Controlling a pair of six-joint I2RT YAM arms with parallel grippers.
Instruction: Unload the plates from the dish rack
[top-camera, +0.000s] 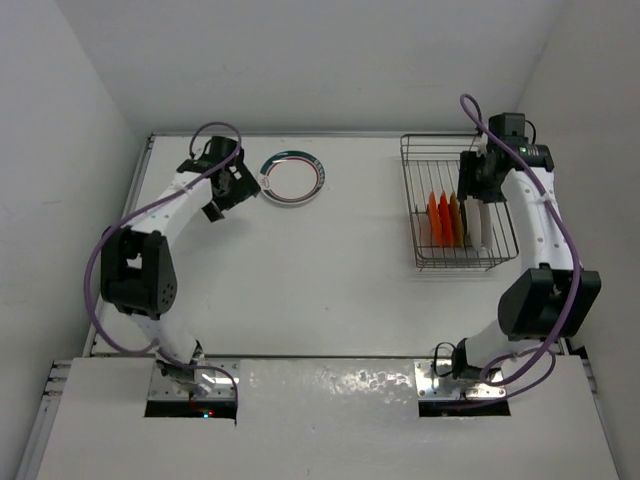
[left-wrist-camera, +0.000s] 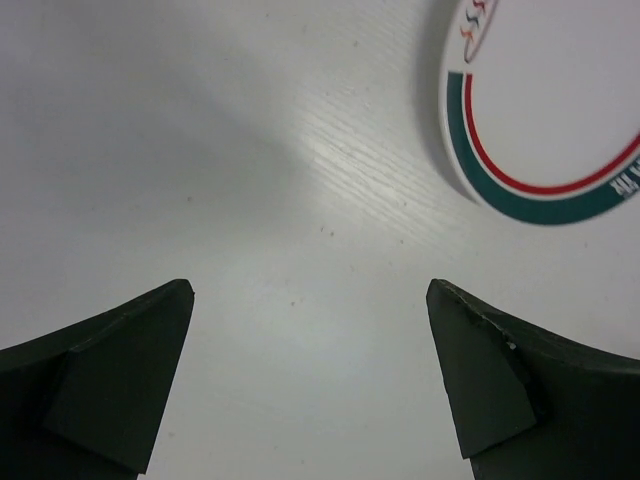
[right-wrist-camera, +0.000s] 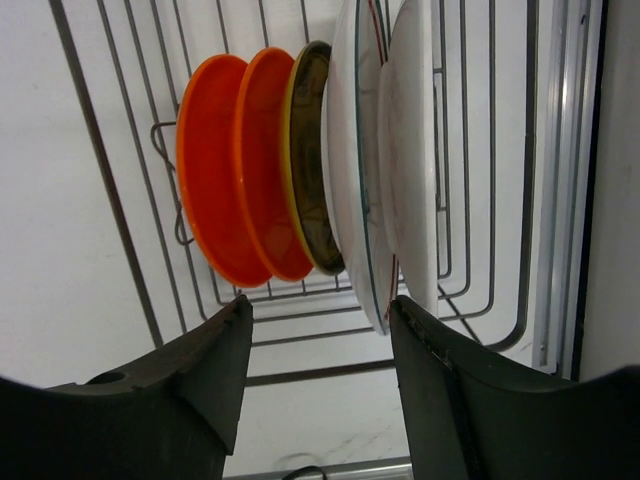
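Note:
A white plate with a teal rim ring (top-camera: 292, 178) lies flat on the table at the back left; its edge shows in the left wrist view (left-wrist-camera: 540, 120). My left gripper (top-camera: 222, 195) is open and empty just left of it, low over the table (left-wrist-camera: 310, 300). The dark wire dish rack (top-camera: 458, 205) stands at the back right. It holds two orange-red plates (right-wrist-camera: 225, 170), an amber-yellow plate (right-wrist-camera: 310, 160) and two white plates (right-wrist-camera: 385, 160) on edge. My right gripper (top-camera: 478, 178) is open above the rack, its fingers (right-wrist-camera: 320, 310) straddling the plates' edges from above.
The rack's wire walls (right-wrist-camera: 110, 170) surround the plates closely. White walls enclose the table on the left, back and right. The rack's far half (top-camera: 435, 160) holds nothing.

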